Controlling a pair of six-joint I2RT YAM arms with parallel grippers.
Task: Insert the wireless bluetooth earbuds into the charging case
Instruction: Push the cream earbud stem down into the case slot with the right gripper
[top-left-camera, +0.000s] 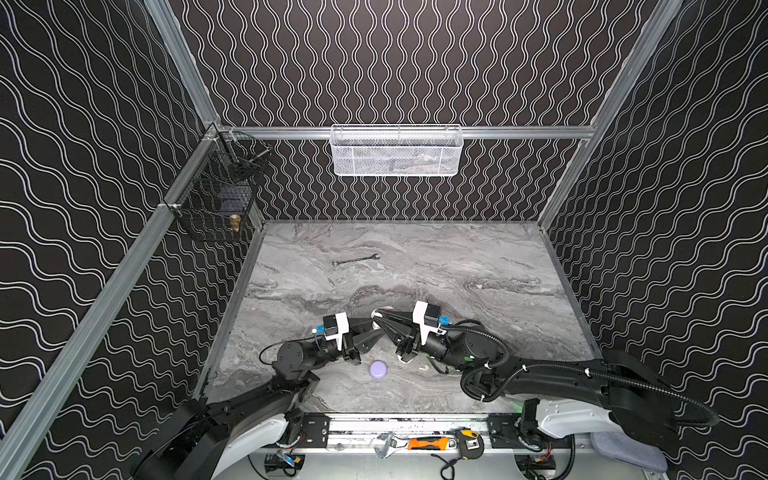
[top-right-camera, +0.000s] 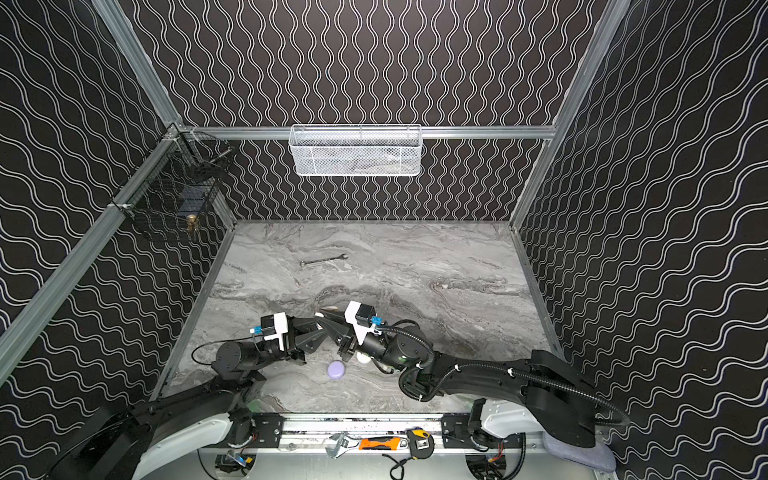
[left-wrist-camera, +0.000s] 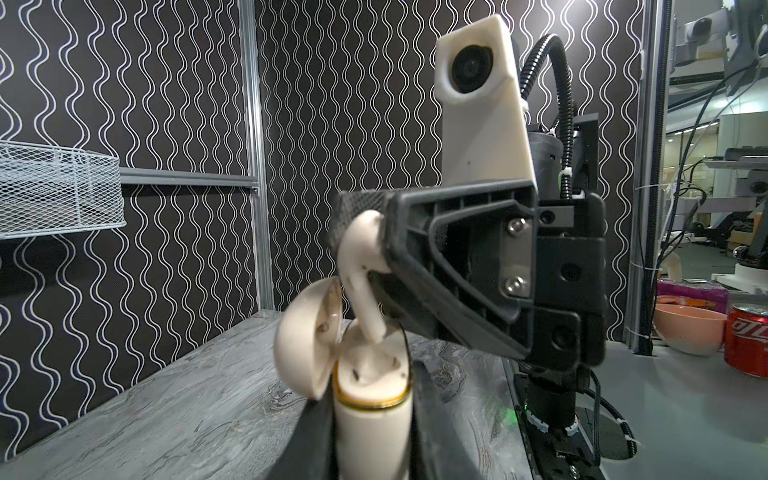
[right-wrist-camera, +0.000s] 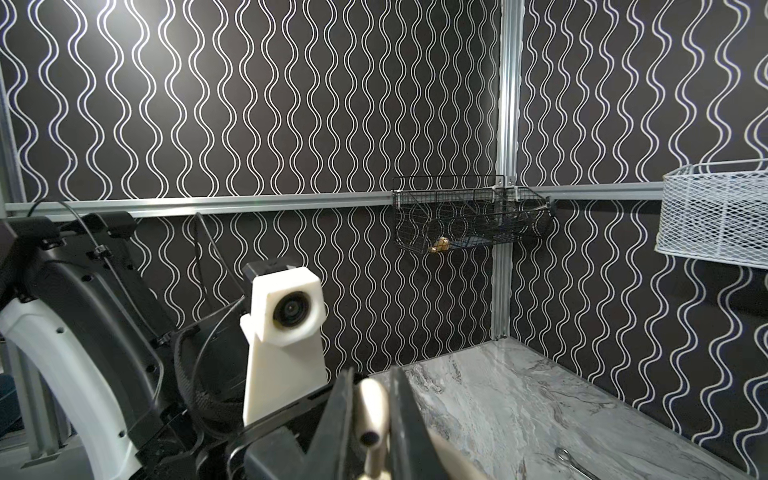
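The left gripper (left-wrist-camera: 365, 388) clamps the open case (left-wrist-camera: 374, 440) while the right gripper (left-wrist-camera: 365, 232) pinches a tilted earbud (left-wrist-camera: 360, 297) at its socket, so the stem may catch the rim and slip.

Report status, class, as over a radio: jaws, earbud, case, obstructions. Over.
Left jaws shut on open cream charging case. Right jaws shut on cream earbud, stem tip at a socket, not seated. Lavender case lies aside, nothing blocking.
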